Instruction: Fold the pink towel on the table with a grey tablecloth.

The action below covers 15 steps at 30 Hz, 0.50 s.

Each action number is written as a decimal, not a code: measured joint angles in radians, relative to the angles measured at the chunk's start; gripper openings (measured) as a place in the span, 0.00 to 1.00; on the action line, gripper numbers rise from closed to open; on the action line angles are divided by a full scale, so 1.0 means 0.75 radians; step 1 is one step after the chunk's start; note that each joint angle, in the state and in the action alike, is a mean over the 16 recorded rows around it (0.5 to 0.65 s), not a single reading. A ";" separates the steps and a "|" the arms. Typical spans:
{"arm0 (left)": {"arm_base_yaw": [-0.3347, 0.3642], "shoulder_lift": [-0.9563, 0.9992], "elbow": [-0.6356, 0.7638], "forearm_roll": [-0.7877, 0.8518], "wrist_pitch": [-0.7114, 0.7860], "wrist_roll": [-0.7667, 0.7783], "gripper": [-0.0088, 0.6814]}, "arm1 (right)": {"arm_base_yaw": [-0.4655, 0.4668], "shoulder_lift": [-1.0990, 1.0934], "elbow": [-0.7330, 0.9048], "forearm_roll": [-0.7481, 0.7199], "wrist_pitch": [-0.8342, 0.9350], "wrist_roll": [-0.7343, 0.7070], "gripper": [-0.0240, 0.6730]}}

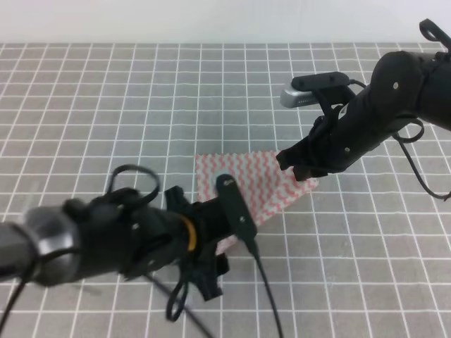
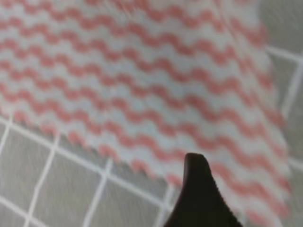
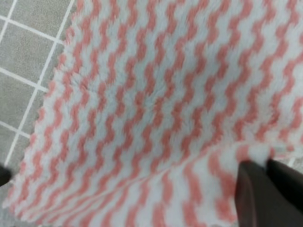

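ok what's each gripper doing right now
left gripper: at the towel's near edge; cannot tell if shut.
right gripper: shut on the towel's right corner.

A pink towel (image 1: 264, 184) lies near the middle of the counter (image 1: 106, 105), covered in grey cloth with white gridlines.

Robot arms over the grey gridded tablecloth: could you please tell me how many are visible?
2: the left black arm low at the front-left, the right black arm at upper right, both reaching the pink-and-white zigzag towel.

No readable text, labels or nos. anywhere; wrist views blurry, so maybe missed.
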 joint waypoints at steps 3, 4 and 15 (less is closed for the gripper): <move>0.000 0.056 -0.059 0.014 0.013 -0.001 0.62 | 0.000 0.002 0.000 -0.012 -0.007 0.000 0.01; 0.000 0.072 -0.076 0.017 0.017 -0.001 0.62 | 0.000 0.000 0.000 -0.015 -0.010 0.000 0.01; 0.000 0.156 -0.149 0.026 0.059 -0.001 0.53 | 0.000 0.002 0.000 -0.053 -0.004 0.000 0.01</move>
